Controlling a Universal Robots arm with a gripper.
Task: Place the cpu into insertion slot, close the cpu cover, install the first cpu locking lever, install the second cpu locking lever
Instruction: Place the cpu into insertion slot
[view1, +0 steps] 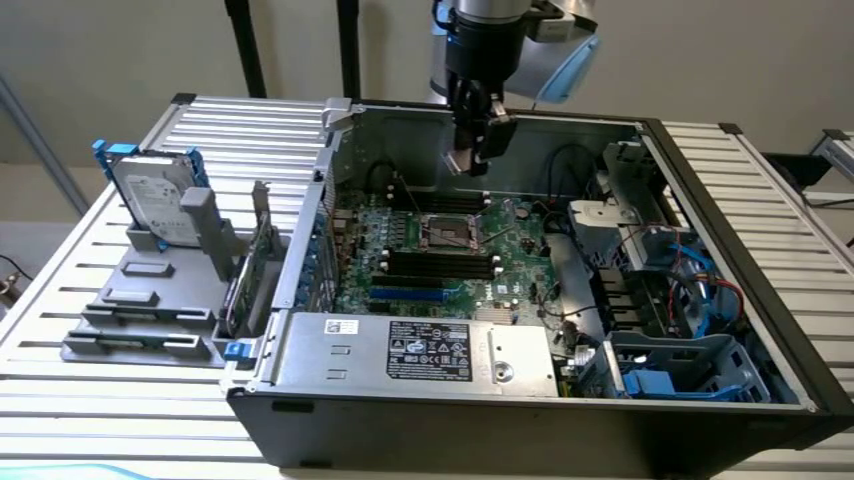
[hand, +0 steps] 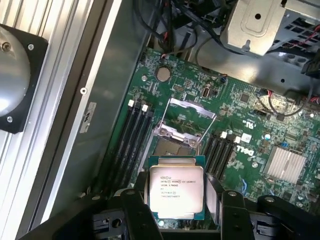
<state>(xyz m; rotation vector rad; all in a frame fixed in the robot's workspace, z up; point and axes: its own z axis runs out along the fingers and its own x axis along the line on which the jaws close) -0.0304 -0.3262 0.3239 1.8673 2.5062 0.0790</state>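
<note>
The cpu (hand: 176, 180), a small square chip with a pale metal top and printed text, sits between my gripper's (hand: 176, 202) two black fingers (hand: 137, 200), which are shut on its sides. I hold it in the air above the green board. Just beyond it lies the insertion slot (hand: 172, 146), a dark square socket partly hidden by the chip. The cpu cover (hand: 190, 117), a silver frame plate, stands tilted up and open behind the socket. In the exterior view my gripper (view1: 475, 152) hangs over the open computer case, above and behind the insertion slot (view1: 450, 232).
Black memory slots (hand: 132, 137) flank the socket on both sides. A silver heatsink (hand: 286, 162) sits on the board. The power supply (view1: 414, 350) fills the case's near end, and a blue drive cage (view1: 681, 370) with cables is at the exterior view's right. A hard drive (view1: 150, 195) stands outside on a grey holder.
</note>
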